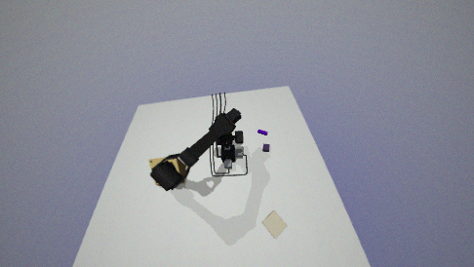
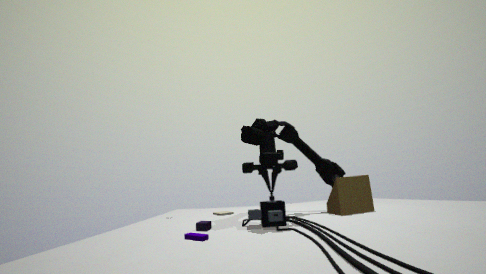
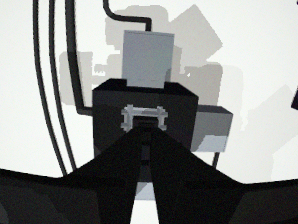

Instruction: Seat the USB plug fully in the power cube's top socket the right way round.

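Note:
The black power cube stands on the white table. The USB plug sits at the socket on the cube's top; only its metal shell shows, just ahead of my fingertips. I cannot tell how deep it sits. My gripper points straight down over the cube, with its tips right at the cube's top. It is shut on the USB plug. The fingers hide the plug's body.
Grey plugs stick out of three of the cube's sides. Black cables run across the table. Two purple blocks lie nearby, and a tan pad farther off. The arm's tan base stands on the other side of the cube.

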You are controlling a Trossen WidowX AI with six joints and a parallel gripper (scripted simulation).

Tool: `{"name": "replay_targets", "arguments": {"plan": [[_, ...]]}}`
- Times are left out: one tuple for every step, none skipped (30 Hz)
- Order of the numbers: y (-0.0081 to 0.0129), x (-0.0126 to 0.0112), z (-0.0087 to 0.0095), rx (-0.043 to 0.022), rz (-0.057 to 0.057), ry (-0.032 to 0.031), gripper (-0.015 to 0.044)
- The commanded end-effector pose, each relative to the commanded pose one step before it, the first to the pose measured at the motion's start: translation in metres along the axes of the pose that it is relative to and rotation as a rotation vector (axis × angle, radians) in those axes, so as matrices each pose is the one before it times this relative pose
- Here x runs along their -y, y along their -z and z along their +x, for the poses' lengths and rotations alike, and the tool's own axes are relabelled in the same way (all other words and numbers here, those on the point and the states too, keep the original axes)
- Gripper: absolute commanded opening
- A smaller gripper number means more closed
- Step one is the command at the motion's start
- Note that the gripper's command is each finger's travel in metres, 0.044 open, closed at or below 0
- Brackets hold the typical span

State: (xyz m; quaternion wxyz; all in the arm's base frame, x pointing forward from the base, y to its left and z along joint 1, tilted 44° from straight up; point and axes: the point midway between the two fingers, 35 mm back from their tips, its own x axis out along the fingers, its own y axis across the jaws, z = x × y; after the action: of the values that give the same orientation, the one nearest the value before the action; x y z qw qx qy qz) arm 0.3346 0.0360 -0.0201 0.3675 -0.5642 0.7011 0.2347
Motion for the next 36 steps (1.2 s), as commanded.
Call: {"name": "replay_targets", "arguments": {"plan": [[0.00024, -0.00037, 0.00145, -0.00353, -0.0052, 0.00099, 0.0], [0.00001, 0.0, 0.00012, 0.0, 0.0, 0.0, 0.0], [0.00001, 0.0, 0.00012, 0.0, 0.0, 0.0, 0.0], [0.00001, 0.0, 0.00012, 0.0, 0.0, 0.0, 0.0], [0.00001, 0.0, 0.00012, 0.0, 0.0, 0.0, 0.0], [0.00001, 0.0, 0.00012, 0.0, 0.0, 0.0, 0.0], [0.00001, 0.0, 0.00012, 0.0, 0.0, 0.0, 0.0], [0.00001, 0.0, 0.00012, 0.0, 0.0, 0.0, 0.0], [0.00001, 0.0, 0.00012, 0.0, 0.0, 0.0, 0.0], [0.00001, 0.0, 0.00012, 0.0, 0.0, 0.0, 0.0], [0.00001, 0.0, 0.00012, 0.0, 0.0, 0.0, 0.0], [0.00001, 0.0, 0.00012, 0.0, 0.0, 0.0, 0.0], [0.00001, 0.0, 0.00012, 0.0, 0.0, 0.0, 0.0], [0.00001, 0.0, 0.00012, 0.0, 0.0, 0.0, 0.0], [0.00001, 0.0, 0.00012, 0.0, 0.0, 0.0, 0.0], [0.00001, 0.0, 0.00012, 0.0, 0.0, 0.0, 0.0], [0.00001, 0.0, 0.00012, 0.0, 0.0, 0.0, 0.0], [0.00001, 0.0, 0.00012, 0.0, 0.0, 0.0, 0.0], [0.00001, 0.0, 0.00012, 0.0, 0.0, 0.0, 0.0], [0.00001, 0.0, 0.00012, 0.0, 0.0, 0.0, 0.0], [0.00001, 0.0, 0.00012, 0.0, 0.0, 0.0, 0.0], [0.00001, 0.0, 0.00012, 0.0, 0.0, 0.0, 0.0], [0.00001, 0.0, 0.00012, 0.0, 0.0, 0.0, 0.0], [0.00001, 0.0, 0.00012, 0.0, 0.0, 0.0, 0.0], [0.00001, 0.0, 0.00012, 0.0, 0.0, 0.0, 0.0], [0.00001, 0.0, 0.00012, 0.0, 0.0, 0.0, 0.0], [0.00001, 0.0, 0.00012, 0.0, 0.0, 0.0, 0.0], [0.00001, 0.0, 0.00012, 0.0, 0.0, 0.0, 0.0], [0.00001, 0.0, 0.00012, 0.0, 0.0, 0.0, 0.0], [0.00001, 0.0, 0.00012, 0.0, 0.0, 0.0, 0.0], [0.00001, 0.0, 0.00012, 0.0, 0.0, 0.0, 0.0], [0.00001, 0.0, 0.00012, 0.0, 0.0, 0.0, 0.0], [0.00001, 0.0, 0.00012, 0.0, 0.0, 0.0, 0.0], [0.00001, 0.0, 0.00012, 0.0, 0.0, 0.0, 0.0], [0.00001, 0.0, 0.00012, 0.0, 0.0, 0.0, 0.0], [0.00001, 0.0, 0.00012, 0.0, 0.0, 0.0, 0.0]]}}
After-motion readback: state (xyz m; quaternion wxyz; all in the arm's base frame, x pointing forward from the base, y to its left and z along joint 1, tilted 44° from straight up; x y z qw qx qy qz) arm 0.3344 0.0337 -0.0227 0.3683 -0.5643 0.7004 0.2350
